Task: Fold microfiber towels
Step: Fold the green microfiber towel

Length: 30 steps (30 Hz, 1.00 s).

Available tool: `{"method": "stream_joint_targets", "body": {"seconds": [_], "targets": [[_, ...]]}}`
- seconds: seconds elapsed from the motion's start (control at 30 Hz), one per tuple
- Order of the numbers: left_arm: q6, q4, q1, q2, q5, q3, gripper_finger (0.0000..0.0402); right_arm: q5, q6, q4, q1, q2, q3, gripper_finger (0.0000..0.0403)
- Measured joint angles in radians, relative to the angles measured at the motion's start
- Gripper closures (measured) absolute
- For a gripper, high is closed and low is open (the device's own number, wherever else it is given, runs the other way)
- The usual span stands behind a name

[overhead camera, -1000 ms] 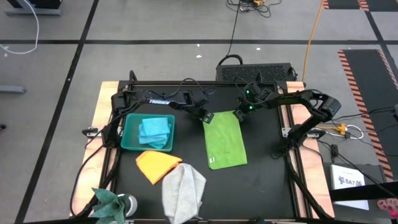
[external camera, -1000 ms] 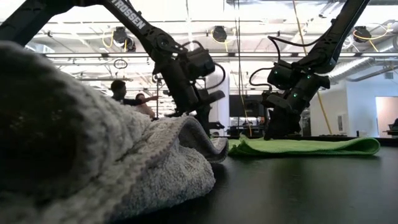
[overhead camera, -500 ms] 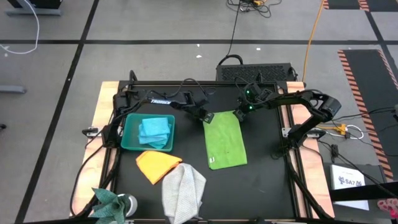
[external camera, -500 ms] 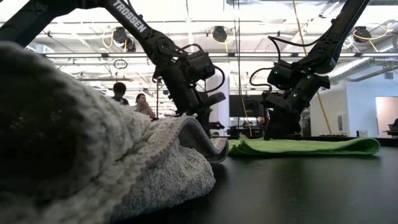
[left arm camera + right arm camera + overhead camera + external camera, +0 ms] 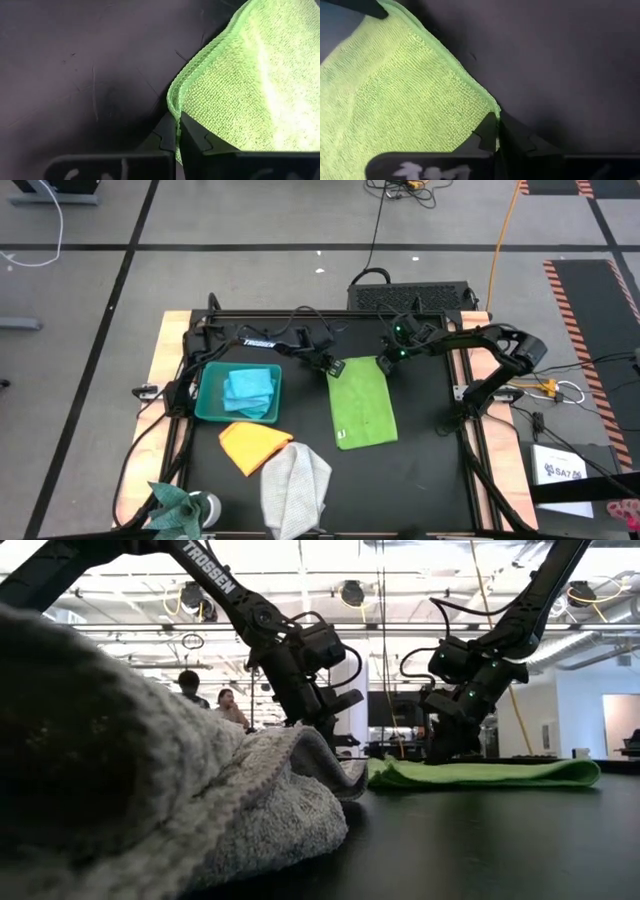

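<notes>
the green towel [image 5: 362,407] lies already folded to a long strip on the black surface [image 5: 430,480], right of the teal bin [image 5: 212,405]. both grippers sit at its far end: the left gripper [image 5: 334,370] on the corner nearer the bin, the right gripper [image 5: 382,363] on the other far corner. a second ago both stood open over those corners; now each has closed, and the wrist views show a doubled green edge pinched between the fingers [image 5: 192,142] on the left and likewise on the right. that far edge has already shifted a little, so the next fold looks to be starting: lift the end and carry it toward the near end. the light blue towel [image 5: 249,389] rests in the bin, seemingly done; the orange towel [image 5: 252,446], grey towel [image 5: 296,487] and teal towel [image 5: 175,504] wait near the front, unfolded.
</notes>
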Motion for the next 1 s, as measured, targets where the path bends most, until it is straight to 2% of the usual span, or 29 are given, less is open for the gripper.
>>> {"method": "stream_joint_targets", "body": {"seconds": [0.3, 0.6, 1.0], "targets": [[-0.016, 0.01, 0.006, -0.001, -0.009, 0.0, 0.0398, 0.012, -0.013, -0.014, 0.001, -0.001, 0.058, 0.0402], [-0.021, 0.011, 0.007, -0.001, -0.023, 0.0, 0.04, 0.06, -0.071, -0.12, 0.0, -0.002, 0.061, 0.0402], [-0.029, 0.012, 0.007, -0.002, -0.035, 0.0, 0.0401, 0.06, -0.084, -0.126, 0.001, -0.013, 0.061, 0.0403]]}}
